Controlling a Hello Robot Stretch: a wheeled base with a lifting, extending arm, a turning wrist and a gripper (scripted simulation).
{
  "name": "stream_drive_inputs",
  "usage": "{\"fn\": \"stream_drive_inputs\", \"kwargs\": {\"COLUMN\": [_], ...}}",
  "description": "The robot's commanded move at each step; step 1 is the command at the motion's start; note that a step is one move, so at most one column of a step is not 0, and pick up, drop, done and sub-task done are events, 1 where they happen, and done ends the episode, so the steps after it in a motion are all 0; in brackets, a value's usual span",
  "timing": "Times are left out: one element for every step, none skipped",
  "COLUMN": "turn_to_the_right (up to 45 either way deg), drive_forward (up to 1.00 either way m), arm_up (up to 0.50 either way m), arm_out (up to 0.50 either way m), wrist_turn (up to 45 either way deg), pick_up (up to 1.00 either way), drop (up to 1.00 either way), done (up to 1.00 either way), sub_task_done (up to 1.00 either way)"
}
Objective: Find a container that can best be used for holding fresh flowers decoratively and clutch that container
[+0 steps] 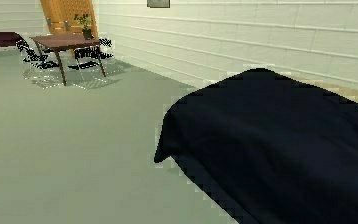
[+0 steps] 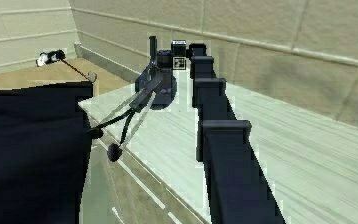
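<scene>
Hovering end effector — load unclear

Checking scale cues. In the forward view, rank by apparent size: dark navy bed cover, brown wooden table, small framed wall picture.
Largest: dark navy bed cover, though nearest the camera.
Then: brown wooden table.
Smallest: small framed wall picture, partly cropped.

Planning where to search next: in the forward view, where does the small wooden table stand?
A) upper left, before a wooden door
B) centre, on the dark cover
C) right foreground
A: the wooden table stands at the forward view's upper left, with wire chairs beside it and a wooden door behind.
</scene>
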Motion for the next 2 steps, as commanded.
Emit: {"fn": "stream_drive_inputs", "kwargs": {"turn_to_the_right": [0.0, 0.0], "drive_forward": [0.0, 0.0], "arm_up": [0.0, 0.0], "arm_out": [0.0, 0.0], "wrist_turn": [45.0, 45.0], "pick_up": [0.0, 0.0], "drop": [0.0, 0.0], "done": [0.0, 0.0], "sub_task_done": [0.0, 0.0]}}
